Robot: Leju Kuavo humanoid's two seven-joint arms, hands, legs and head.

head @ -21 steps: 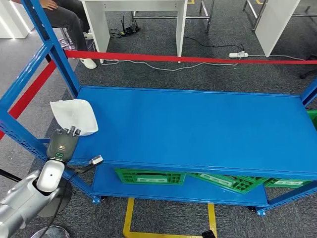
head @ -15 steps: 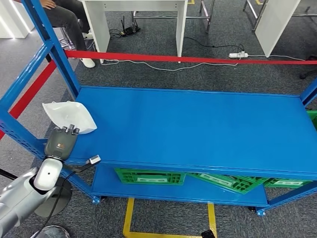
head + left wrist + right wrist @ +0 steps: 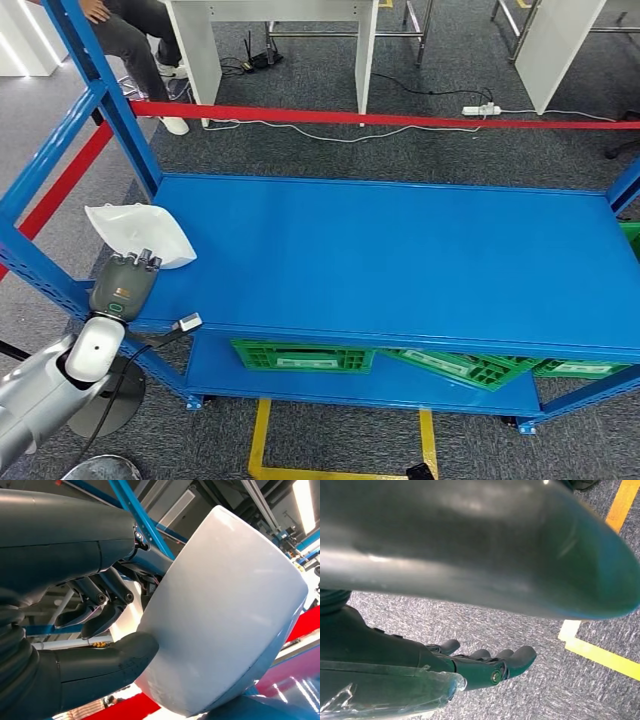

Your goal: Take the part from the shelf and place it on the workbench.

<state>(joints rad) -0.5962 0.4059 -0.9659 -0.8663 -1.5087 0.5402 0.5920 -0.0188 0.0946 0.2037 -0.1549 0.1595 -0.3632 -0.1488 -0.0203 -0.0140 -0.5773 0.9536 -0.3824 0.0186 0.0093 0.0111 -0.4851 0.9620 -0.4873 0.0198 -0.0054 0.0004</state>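
White part (image 3: 140, 233), smooth and unmarked, with no readable writing on it, sits at the left end of the blue shelf (image 3: 392, 260), overhanging its edge. The left hand (image 3: 124, 284) grips it from the near side; in the left wrist view the thick thumb (image 3: 113, 660) presses under the shell while the darker fingers (image 3: 102, 602) curl behind it. The right hand (image 3: 486, 662) hangs over grey carpet (image 3: 531, 700) near a yellow floor line (image 3: 606, 657), fingers loosely extended and apart, holding nothing
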